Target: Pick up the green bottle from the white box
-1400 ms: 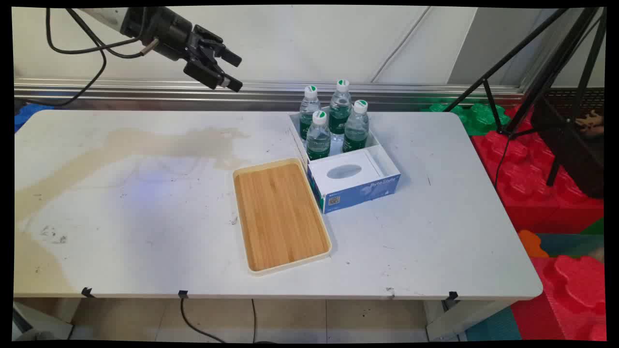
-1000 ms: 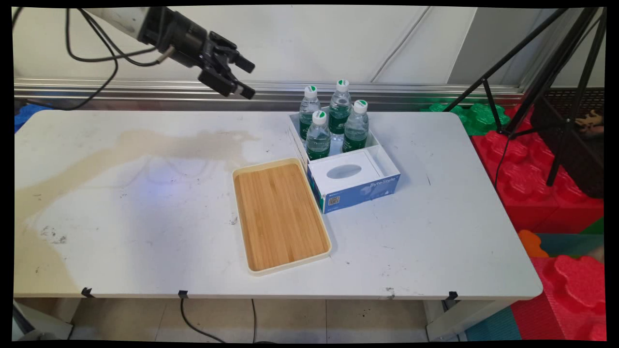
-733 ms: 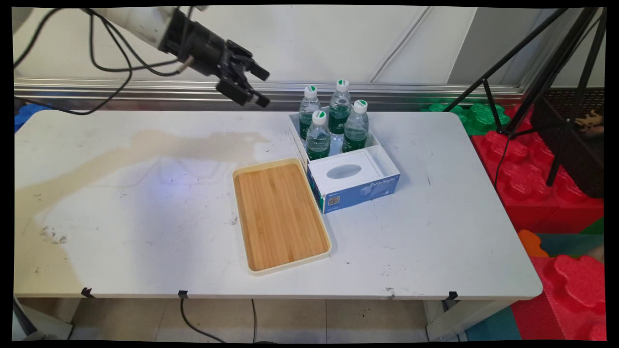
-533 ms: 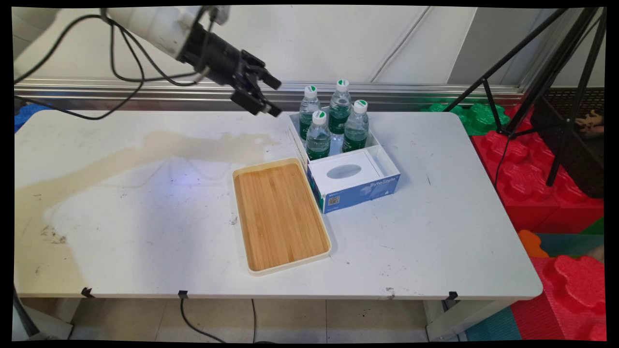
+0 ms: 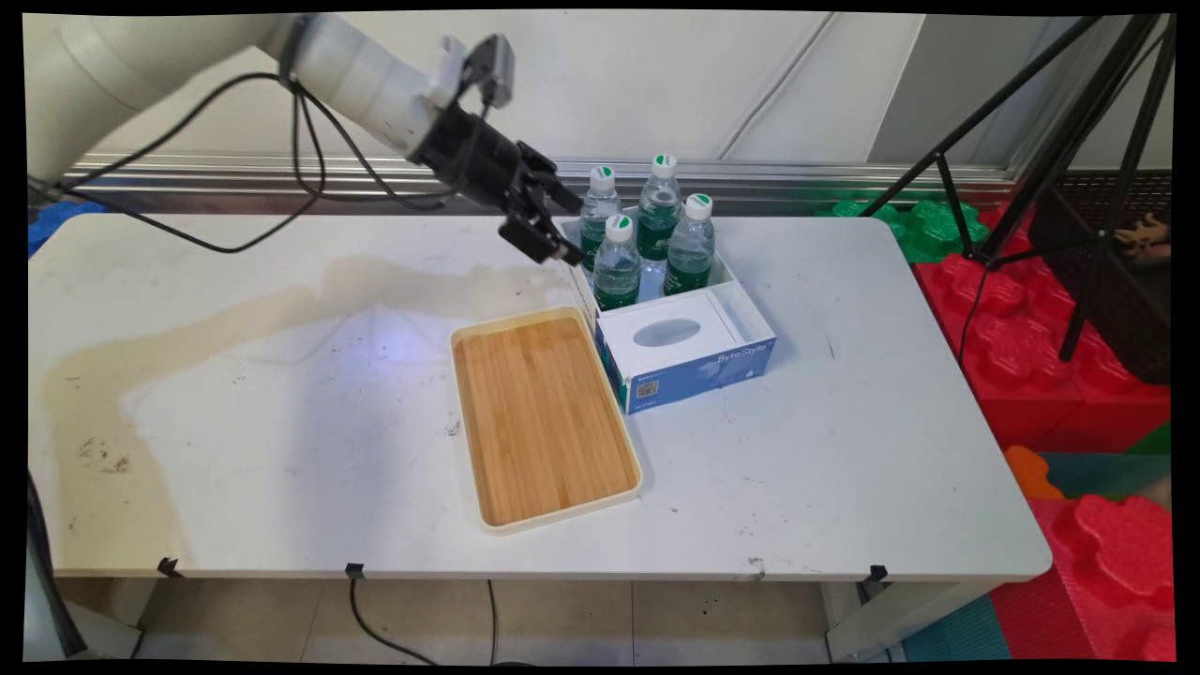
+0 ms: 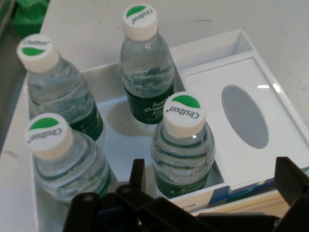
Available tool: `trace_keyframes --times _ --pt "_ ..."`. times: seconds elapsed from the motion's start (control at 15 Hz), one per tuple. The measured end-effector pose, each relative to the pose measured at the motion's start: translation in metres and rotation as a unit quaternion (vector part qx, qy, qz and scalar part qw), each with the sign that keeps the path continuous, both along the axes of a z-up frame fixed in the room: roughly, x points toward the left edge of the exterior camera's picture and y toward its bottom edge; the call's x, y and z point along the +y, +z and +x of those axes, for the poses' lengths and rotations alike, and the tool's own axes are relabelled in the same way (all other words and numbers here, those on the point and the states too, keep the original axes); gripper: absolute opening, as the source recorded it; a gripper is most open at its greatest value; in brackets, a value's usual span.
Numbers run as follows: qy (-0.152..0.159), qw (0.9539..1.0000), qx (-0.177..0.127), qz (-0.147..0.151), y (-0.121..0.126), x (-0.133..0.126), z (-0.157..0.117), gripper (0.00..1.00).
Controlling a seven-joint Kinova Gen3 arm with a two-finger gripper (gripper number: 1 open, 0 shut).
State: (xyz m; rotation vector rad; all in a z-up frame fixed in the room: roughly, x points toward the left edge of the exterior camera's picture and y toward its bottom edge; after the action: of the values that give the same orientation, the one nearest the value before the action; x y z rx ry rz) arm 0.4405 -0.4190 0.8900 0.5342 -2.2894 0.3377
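Four clear ribbed plastic water bottles [image 5: 617, 262] with white-and-green caps and dark green labels stand upright in a white open box [image 5: 741, 298], next to one white-topped blue tissue carton [image 5: 682, 361] with an oval slot; one rectangular bamboo tray [image 5: 541, 417] with a cream rim lies just left on the white table [image 5: 844, 450]. Black gripper [image 5: 553, 228] hangs just left of the bottles, fingers spread apart, holding nothing, touching nothing.

A wooden tray [image 5: 544, 419] lies beside a tissue box [image 5: 684, 361] [image 6: 246, 121]
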Motion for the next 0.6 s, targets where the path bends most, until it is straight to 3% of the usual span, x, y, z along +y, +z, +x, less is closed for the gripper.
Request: trace_keyframes --times 0.6 --pt "0.008 0.9996 -0.013 0.023 -0.051 -0.033 -0.041 1.00"
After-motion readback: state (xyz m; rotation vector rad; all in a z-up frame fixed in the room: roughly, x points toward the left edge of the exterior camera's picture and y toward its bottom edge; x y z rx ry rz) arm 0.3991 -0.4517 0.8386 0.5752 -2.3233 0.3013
